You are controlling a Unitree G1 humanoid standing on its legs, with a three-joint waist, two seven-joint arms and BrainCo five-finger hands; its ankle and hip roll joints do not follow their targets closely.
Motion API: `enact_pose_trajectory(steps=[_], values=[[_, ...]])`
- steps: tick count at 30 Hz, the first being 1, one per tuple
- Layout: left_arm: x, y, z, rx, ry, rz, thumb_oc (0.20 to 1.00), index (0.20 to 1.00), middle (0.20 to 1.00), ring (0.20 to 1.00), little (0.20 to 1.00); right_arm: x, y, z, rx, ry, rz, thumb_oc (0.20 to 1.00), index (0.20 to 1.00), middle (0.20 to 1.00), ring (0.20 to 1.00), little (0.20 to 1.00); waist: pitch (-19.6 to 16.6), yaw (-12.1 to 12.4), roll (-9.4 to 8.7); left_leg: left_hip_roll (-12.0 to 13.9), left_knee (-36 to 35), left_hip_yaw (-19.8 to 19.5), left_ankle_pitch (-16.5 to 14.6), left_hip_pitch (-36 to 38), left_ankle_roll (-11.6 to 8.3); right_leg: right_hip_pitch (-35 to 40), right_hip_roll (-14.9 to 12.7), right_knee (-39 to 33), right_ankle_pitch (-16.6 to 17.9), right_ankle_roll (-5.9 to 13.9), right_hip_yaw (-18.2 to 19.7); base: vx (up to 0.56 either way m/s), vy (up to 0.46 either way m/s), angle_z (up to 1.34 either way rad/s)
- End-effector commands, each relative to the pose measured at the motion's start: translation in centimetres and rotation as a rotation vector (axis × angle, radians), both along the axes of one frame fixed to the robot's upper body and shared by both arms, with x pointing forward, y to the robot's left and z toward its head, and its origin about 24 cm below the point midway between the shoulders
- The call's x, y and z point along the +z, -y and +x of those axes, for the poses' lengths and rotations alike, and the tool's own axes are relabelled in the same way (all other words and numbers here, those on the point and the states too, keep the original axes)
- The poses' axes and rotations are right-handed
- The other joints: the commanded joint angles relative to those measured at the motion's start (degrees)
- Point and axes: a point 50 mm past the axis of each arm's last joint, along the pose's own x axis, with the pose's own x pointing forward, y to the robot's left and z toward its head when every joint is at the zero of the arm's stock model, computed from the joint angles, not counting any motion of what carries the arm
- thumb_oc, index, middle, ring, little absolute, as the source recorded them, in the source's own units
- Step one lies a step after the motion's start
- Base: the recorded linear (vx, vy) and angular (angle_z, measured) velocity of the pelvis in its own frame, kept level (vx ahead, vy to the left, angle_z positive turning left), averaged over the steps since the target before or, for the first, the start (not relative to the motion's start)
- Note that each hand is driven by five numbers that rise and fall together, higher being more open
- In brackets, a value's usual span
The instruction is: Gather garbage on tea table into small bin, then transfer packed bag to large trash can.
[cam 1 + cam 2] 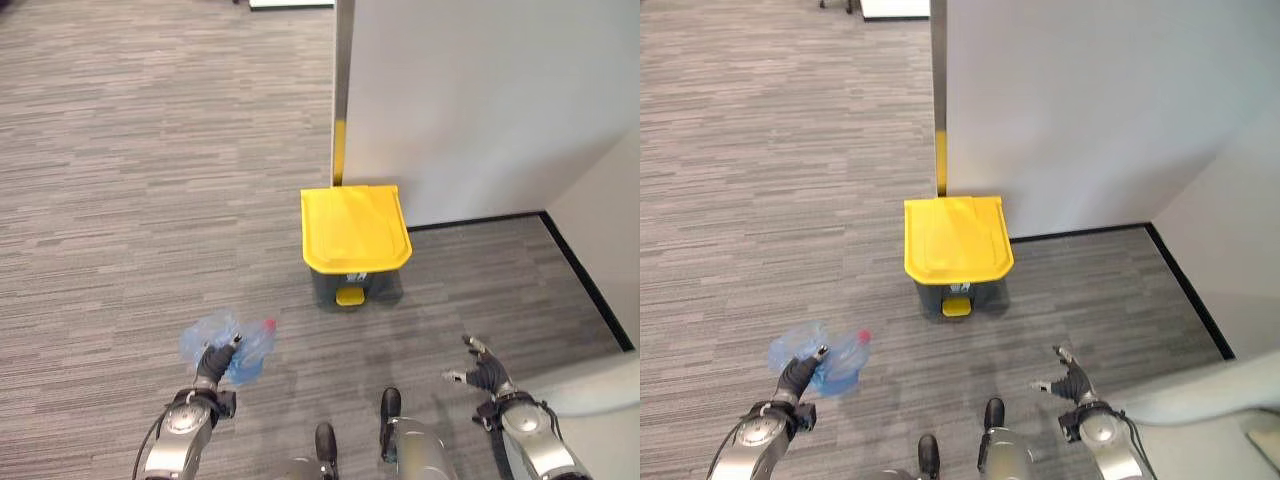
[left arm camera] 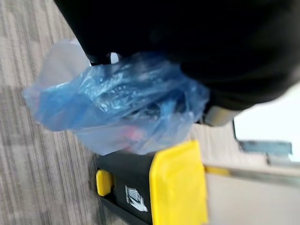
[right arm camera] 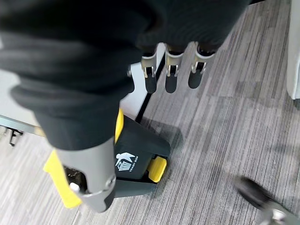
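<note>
Bag: blue plastic garbage bag [image 1: 228, 345], thin, soft, probably light; held above the carpet, short of the bin.
Left hand [image 1: 213, 363]: clenched on the bag's gathered neck, the best hold.
Right hand [image 1: 481, 370]: fingers relaxed, empty.
Bin: yellow-lidded pedal trash can [image 1: 354, 232], lid closed.

Blue bag [image 2: 117, 105] hides the left hand's [image 1: 212, 362] fingers (contents blurred).
</note>
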Motion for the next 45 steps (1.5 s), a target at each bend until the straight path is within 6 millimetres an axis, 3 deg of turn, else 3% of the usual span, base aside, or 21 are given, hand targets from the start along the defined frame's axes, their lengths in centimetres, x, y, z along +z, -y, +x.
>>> enact_pose_trajectory(steps=[1,5,6,7,9,14,17,21,27,29,33,34,36,39,45], values=[[2.6,-0.3,1.8,-0.037,0.144,0.056,0.200,0.200,0.200,0.200,0.200,1.2,0.7,1.1,0.002,0.055,-0.034,1.000,1.000,1.000,1.000,1.000,1.5,-0.8,-0.10,2.4,5.8,-1.6,-6.1,1.7,-3.58,6.4,2.6,-3.7,1.0,1.45,-0.2,0.24,-0.168,0.32],[2.5,0.1,1.8,-0.049,0.146,0.042,0.200,0.200,0.200,0.200,0.200,1.1,1.1,0.8,-0.012,0.058,-0.031,1.000,1.000,1.000,1.000,1.000,0.2,-1.3,-0.14,3.5,7.1,-2.0,-6.8,2.4,-5.38,8.1,2.4,-3.9,1.4,0.35,0.9,0.19,-0.161,0.55],[2.3,0.4,1.8,-0.055,0.139,0.030,0.200,0.200,0.200,0.200,0.200,1.1,1.5,0.7,-0.020,0.054,-0.040,1.000,1.000,1.000,1.000,1.000,-0.2,-1.5,0.23,5.2,10.7,-1.5,-5.4,1.1,-7.00,9.3,2.3,-4.1,0.7,-0.57,-0.3,0.16,-0.173,0.25],[2.3,0.4,1.8,-0.055,0.139,0.029,0.200,0.200,0.200,0.200,0.200,1.1,1.5,0.7,-0.020,0.055,-0.040,1.000,1.000,1.000,1.000,1.000,-0.2,-1.7,0.29,5.3,11.1,-1.6,-5.5,0.9,-7.06,9.3,2.4,-4.1,0.7,-0.61,-0.5,0.14,-0.172,0.35],[2.1,0.9,2.0,-0.059,0.137,0.008,0.200,0.200,0.200,0.200,0.200,1.3,2.1,0.6,-0.043,0.063,-0.043,1.000,1.000,1.000,1.000,1.000,-0.1,-1.7,0.24,7.3,17.4,-1.1,-2.3,-2.5,-7.99,11.6,2.8,-4.7,-1.1,-2.10,-1.4,0.14,-0.130,0.38],[1.8,1.6,2.4,-0.088,0.122,0.002,0.200,0.200,0.200,0.200,0.200,1.4,3.0,0.4,-0.083,0.059,-0.051,1.000,1.000,1.000,1.000,1.000,0.0,-1.7,-0.62,8.8,13.5,-0.2,-1.9,-7.7,-7.42,14.8,2.0,-5.7,-3.3,-2.41,-1.5,0.15,0.004,0.24],[2.0,1.6,2.6,-0.092,0.130,0.010,0.200,0.200,0.200,0.200,0.200,1.1,3.2,0.0,-0.103,0.051,-0.049,1.000,1.000,1.000,1.000,1.000,0.5,-1.3,-0.63,10.4,10.7,0.2,2.0,-10.3,-8.46,16.2,2.0,-5.7,-4.3,-2.53,-1.0,0.11,0.078,0.09],[2.0,1.6,2.4,-0.095,0.130,0.015,0.200,0.200,0.200,0.200,0.200,0.9,2.9,0.0,-0.094,0.039,-0.049,1.000,1.000,1.000,1.000,1.000,0.1,-1.1,0.05,9.5,7.9,-0.7,1.9,-8.8,-8.29,17.5,1.8,-5.0,-4.8,-1.95,0.4,0.16,0.191,-0.18],[2.7,0.9,2.7,-0.093,0.149,0.045,0.200,0.200,0.200,0.200,0.200,0.5,2.1,0.2,-0.081,0.021,-0.032,1.000,1.000,1.000,1.000,1.000,-0.7,-0.6,-0.40,6.4,6.9,-0.3,-0.1,-7.1,-5.72,17.0,-0.1,-3.0,-3.9,-0.11,3.7,0.11,0.201,-0.20],[3.3,0.2,3.0,-0.067,0.172,0.064,0.200,0.200,0.200,0.200,0.200,0.3,1.6,0.5,-0.064,0.013,-0.033,1.000,1.000,1.000,1.000,1.000,-0.1,-0.1,-0.23,5.5,7.0,0.1,-1.2,-6.4,-4.10,14.3,-0.3,2.4,-3.7,0.73,5.1,0.06,0.178,-0.22],[3.4,-0.1,2.9,-0.047,0.182,0.056,0.200,0.200,0.200,0.200,0.200,0.2,1.1,0.8,-0.045,0.009,-0.034,1.000,1.000,1.000,1.000,1.000,0.2,0.4,-0.13,5.1,6.2,1.0,-1.5,-4.7,-3.17,11.6,1.2,6.5,-3.8,0.72,5.2,0.06,0.088,-0.26],[3.3,-0.1,2.7,-0.038,0.178,0.048,0.200,0.200,0.200,0.200,0.200,0.1,1.0,0.6,-0.041,0.002,-0.032,1.000,1.000,1.000,1.000,1.000,0.2,0.0,-0.07,4.5,5.5,0.7,-1.2,-3.8,-3.04,10.5,3.4,6.5,-4.0,0.52,5.4,0.12,0.058,-0.17],[3.2,-0.1,2.5,-0.038,0.174,0.049,0.200,0.200,0.200,0.200,0.200,0.1,1.1,0.5,-0.044,0.004,-0.032,1.000,1.000,1.000,1.000,1.000,-0.2,0.0,-0.29,3.8,5.3,0.7,-1.4,-3.4,-3.00,12.4,3.8,3.5,-4.7,-0.07,4.9,0.11,0.003,-0.15],[2.9,0.2,2.4,-0.046,0.164,0.035,0.200,0.200,0.200,0.200,0.200,-0.1,1.4,0.2,-0.046,-0.008,-0.038,1.000,1.000,1.000,1.000,1.000,-1.0,-0.2,-0.53,3.6,5.1,0.0,-1.5,-2.9,-3.17,14.0,5.4,0.8,-4.6,-0.74,7.4,0.10,-0.039,0.05],[2.6,0.6,2.1,-0.065,0.146,0.018,0.200,0.200,0.200,0.200,0.200,0.1,1.8,0.2,-0.056,-0.003,-0.045,1.000,1.000,1.000,1.000,1.000,-1.8,-0.1,-0.89,3.5,5.4,-0.6,-2.2,-2.5,-3.38,16.4,5.5,-3.2,-4.0,-1.18,6.4,0.08,-0.028,0.09]])
